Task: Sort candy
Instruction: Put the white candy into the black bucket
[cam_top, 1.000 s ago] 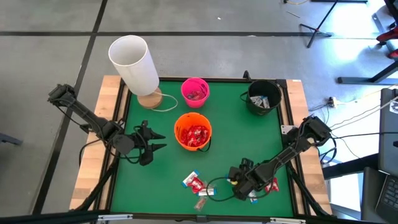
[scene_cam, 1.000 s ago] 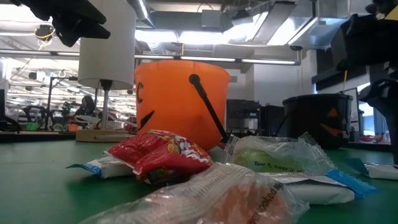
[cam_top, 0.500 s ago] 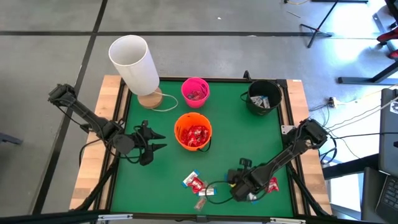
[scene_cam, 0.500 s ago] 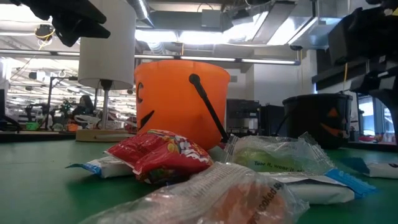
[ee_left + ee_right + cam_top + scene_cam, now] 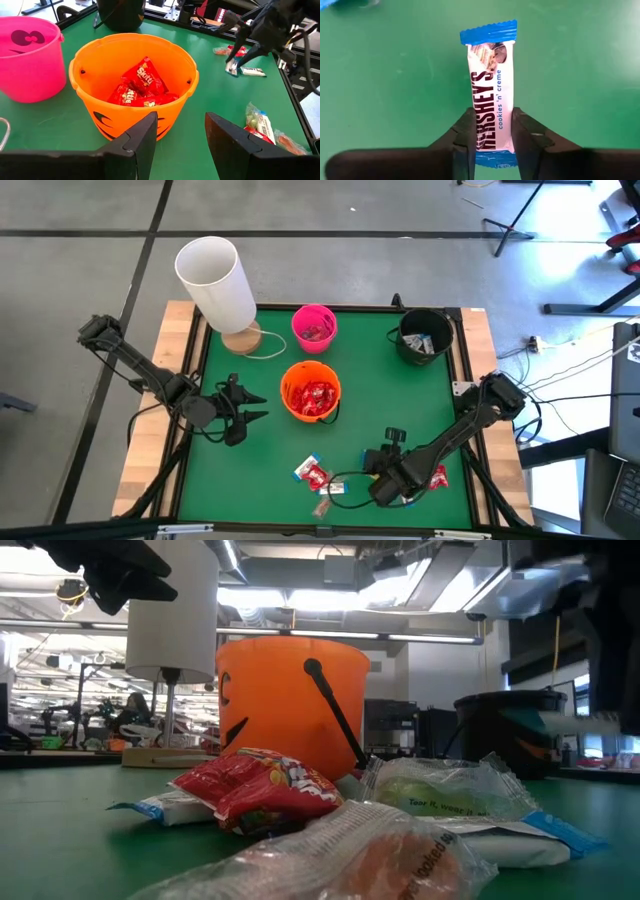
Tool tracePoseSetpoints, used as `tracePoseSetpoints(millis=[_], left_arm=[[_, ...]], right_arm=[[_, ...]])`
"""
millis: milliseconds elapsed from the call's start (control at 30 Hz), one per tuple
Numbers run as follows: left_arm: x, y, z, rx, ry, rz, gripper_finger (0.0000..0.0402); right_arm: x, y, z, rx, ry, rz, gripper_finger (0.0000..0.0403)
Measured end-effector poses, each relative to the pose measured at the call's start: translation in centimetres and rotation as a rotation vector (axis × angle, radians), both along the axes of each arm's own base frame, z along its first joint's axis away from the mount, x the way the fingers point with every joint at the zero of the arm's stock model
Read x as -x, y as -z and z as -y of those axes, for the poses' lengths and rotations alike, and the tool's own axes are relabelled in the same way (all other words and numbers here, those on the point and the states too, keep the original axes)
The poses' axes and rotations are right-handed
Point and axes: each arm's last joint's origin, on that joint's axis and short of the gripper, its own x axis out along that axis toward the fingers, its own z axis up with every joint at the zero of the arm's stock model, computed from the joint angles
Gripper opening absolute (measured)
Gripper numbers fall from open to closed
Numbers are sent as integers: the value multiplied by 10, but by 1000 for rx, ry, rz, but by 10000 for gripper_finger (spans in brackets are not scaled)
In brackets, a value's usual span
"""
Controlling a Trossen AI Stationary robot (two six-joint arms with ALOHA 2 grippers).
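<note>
The right gripper (image 5: 491, 131) is clamped on a white candy bar (image 5: 491, 95) with blue crimped ends, its two fingers (image 5: 465, 135) pinching the wrapper's lower half above the green table (image 5: 395, 75); from above, this gripper (image 5: 393, 485) sits near the table's front edge, right of centre. A small heap of candy (image 5: 317, 477) lies just to its left, and a red piece (image 5: 438, 476) lies on its other side. The left gripper (image 5: 180, 137) hangs with its jaws parted and nothing between them, facing the orange bucket (image 5: 132, 127), which holds red candy packs (image 5: 142, 87). A pink bucket (image 5: 314, 327) and a black bucket (image 5: 424, 335) stand farther back, beside a white lamp (image 5: 217, 285).
</note>
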Motion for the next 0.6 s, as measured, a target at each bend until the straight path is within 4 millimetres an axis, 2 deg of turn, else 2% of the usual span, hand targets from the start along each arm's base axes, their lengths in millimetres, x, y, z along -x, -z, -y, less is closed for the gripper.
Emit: tracePoseSetpoints(millis=[100, 233, 400, 600], left_arm=[[0, 0, 0, 0, 0, 0, 160], [0, 0, 0, 1, 0, 0, 160], [0, 0, 0, 1, 1, 0, 160], [0, 0, 0, 2, 3, -1, 160]], right_arm=[[-2, -13, 0, 28, 2, 47, 90], [1, -43, 7, 35, 11, 173, 94], [14, -86, 24, 86, 40, 377, 93], [32, -134, 56, 192, 93, 626, 93]])
